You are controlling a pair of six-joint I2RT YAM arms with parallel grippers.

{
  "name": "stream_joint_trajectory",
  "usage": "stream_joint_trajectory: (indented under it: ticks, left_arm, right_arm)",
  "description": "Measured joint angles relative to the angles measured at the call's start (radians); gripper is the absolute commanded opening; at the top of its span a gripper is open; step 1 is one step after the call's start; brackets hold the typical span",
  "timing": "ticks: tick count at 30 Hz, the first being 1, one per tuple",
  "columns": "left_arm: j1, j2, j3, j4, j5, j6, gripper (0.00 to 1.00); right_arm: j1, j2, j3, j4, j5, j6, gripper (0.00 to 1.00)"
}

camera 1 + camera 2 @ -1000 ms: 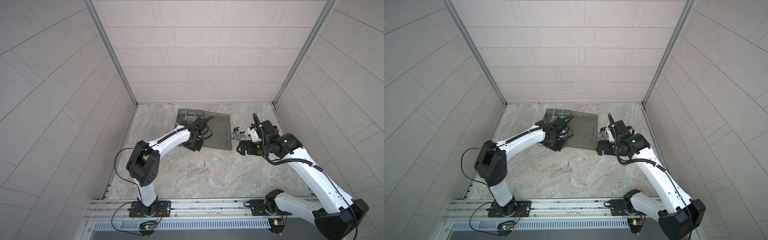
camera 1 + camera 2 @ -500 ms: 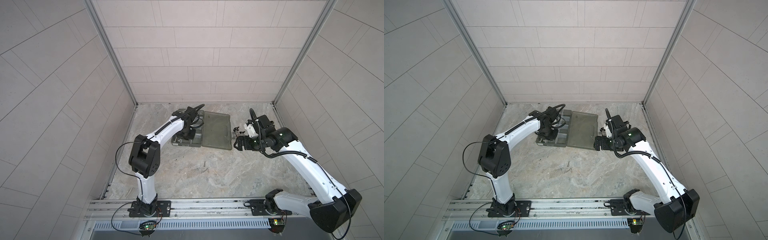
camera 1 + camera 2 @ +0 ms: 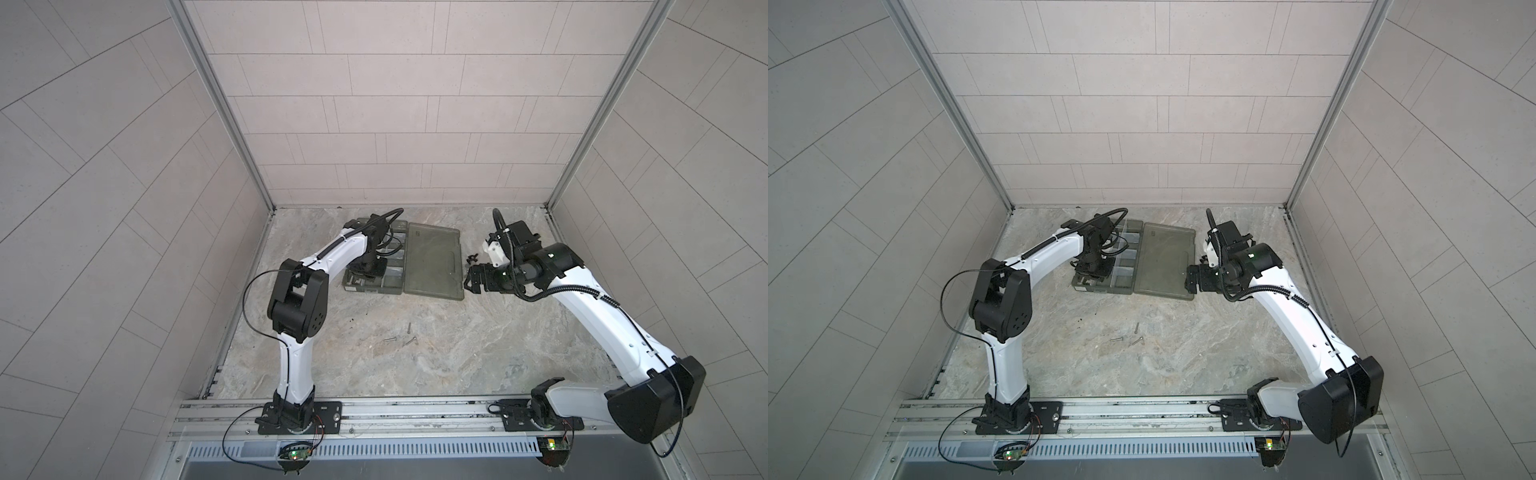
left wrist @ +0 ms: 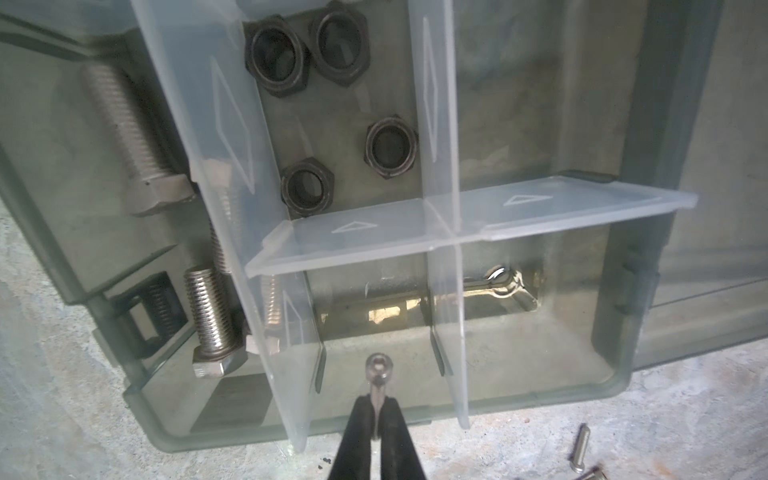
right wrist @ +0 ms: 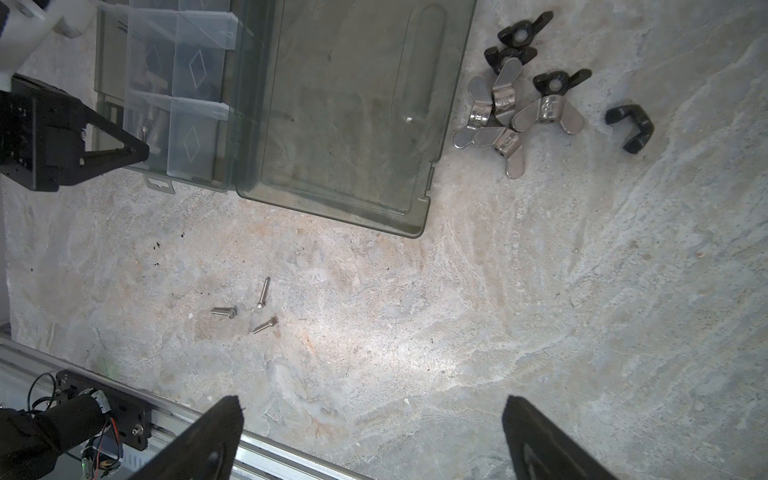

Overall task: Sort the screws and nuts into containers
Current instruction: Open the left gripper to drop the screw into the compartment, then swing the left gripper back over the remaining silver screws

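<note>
My left gripper [image 4: 377,402] is shut on a thin silver screw [image 4: 377,372] and holds it over a front compartment of the grey-green case [image 4: 519,399]. Pale dividers [image 4: 365,245] split the containers. One holds several black nuts [image 4: 276,60], the outer one thick bolts [image 4: 124,124]. In both top views the left gripper [image 3: 363,270] [image 3: 1092,270] hangs over the case's near-left corner. Three loose screws [image 5: 261,293] [image 3: 409,328] lie on the table. My right gripper [image 5: 372,401] [image 3: 473,280] stands open, with nothing in it, beside the lid [image 3: 434,259].
A cluster of silver and black wing nuts [image 5: 511,112] lies just right of the lid, with one black piece [image 5: 629,126] apart from it. The mounting rail [image 3: 374,411] runs along the table's front edge. Tiled walls close off three sides.
My left gripper has moved slightly left and back over the case's near-left compartments, still shut. The right gripper has shifted slightly left and back, staying open.
</note>
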Motion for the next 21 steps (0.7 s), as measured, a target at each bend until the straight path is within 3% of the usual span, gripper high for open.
stream_joint_trajectory:
  ticks: [7, 15, 21]
  left_arm:
    - [0.005, 0.023, 0.037, -0.003, 0.006, -0.002, 0.31]
    - [0.005, 0.008, 0.047, -0.011, 0.045, -0.021, 0.33]
    - [-0.010, -0.143, -0.058, -0.013, 0.066, -0.071, 0.35]
  right_arm:
    - [-0.009, 0.044, 0.031, 0.000, -0.012, -0.020, 0.99]
    - [-0.015, 0.048, 0.037, -0.002, -0.018, -0.035, 0.99]
    - [-0.015, 0.040, 0.011, 0.001, -0.020, -0.049, 0.99]
